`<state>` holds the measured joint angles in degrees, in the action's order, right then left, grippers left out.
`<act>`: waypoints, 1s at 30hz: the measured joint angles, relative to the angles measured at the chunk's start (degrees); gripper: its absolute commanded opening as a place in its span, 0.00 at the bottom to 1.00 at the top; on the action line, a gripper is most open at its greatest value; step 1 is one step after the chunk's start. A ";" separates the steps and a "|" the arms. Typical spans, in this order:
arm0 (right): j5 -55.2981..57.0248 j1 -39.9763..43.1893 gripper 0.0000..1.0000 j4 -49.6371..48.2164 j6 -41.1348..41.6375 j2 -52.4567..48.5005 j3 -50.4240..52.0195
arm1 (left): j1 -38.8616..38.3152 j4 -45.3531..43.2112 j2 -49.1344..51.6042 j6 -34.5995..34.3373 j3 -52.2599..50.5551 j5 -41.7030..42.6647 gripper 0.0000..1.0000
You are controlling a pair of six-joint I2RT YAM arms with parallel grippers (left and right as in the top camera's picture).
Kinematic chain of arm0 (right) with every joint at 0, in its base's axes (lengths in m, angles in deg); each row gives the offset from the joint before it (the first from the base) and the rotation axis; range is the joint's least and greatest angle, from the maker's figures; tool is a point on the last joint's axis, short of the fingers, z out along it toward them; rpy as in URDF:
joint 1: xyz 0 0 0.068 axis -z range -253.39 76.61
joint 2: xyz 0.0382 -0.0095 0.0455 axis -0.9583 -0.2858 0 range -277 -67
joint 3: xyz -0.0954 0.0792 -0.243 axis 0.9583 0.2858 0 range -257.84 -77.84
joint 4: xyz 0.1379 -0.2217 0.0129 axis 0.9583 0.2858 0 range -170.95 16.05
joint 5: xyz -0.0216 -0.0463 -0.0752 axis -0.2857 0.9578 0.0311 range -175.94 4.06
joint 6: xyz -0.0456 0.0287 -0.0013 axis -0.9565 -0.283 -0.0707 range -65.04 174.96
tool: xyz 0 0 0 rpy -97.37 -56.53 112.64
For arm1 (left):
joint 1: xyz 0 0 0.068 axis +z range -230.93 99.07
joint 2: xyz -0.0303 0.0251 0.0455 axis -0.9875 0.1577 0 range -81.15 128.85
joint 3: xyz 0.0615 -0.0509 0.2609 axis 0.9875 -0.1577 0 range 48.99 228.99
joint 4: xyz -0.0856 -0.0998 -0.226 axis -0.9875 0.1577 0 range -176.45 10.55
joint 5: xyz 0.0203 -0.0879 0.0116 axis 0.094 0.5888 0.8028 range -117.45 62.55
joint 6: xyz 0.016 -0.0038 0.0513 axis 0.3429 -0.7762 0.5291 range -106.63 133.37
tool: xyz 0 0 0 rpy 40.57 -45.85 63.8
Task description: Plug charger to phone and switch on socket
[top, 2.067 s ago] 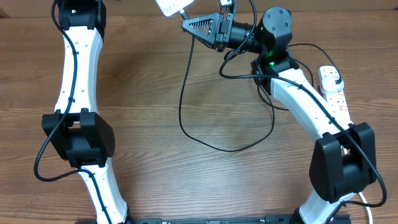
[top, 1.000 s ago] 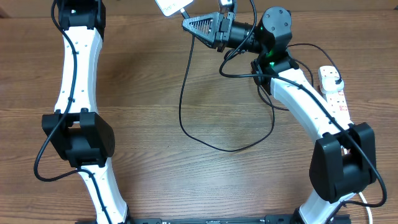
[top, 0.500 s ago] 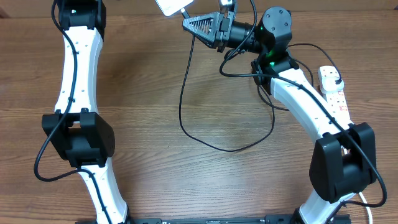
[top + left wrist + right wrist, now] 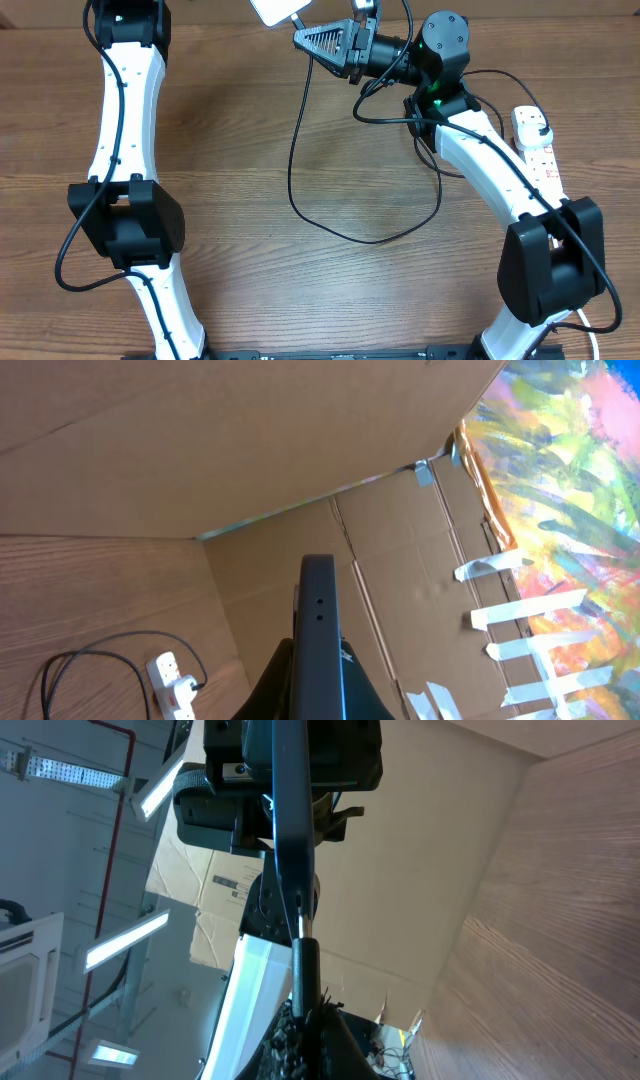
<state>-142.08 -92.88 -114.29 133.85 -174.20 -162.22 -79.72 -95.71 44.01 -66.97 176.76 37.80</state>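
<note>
The left hand (image 4: 318,678) is pinching the phone (image 4: 272,9) and holds it up off the table (image 4: 230,200) at the far edge, just left of the right hand (image 4: 300,40). In the left wrist view the phone shows edge-on as a dark upright slab, with a finger pressed against each side of it.

The right hand points left toward the phone, its fingers pressed together on the connector end of the charger (image 4: 303,965). In the right wrist view the connector rises straight out of that hand and meets the near end of the phone. The two look to be touching, end to end and in line. The angle is too narrow to tell whether the tip is fully seated.

From the right hand, the cable drops to the table. It swings in a wide loop across the middle and climbs back under the right arm toward the socket (image 4: 540,155).

The socket lies flat near the right edge of the table, beside the right arm and well apart from both hands. Its switches are too small to read. The left wrist view shows the cable reaching a plug at one end of the socket.
</note>
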 measured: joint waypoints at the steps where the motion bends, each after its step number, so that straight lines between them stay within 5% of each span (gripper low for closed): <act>1: 0.00 0.00 0.04 -0.02 0.00 0.00 0.00 | 0.00 0.00 0.00 0.00 0.00 0.00 0.04; 30: -0.09 0.00 0.04 -0.02 1.70 0.00 0.00 | -0.50 -0.15 0.00 1.57 0.00 -0.48 0.04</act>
<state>-142.17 -92.88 -114.31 135.55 -174.20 -162.22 -80.22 -95.86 44.01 -65.39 176.76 37.32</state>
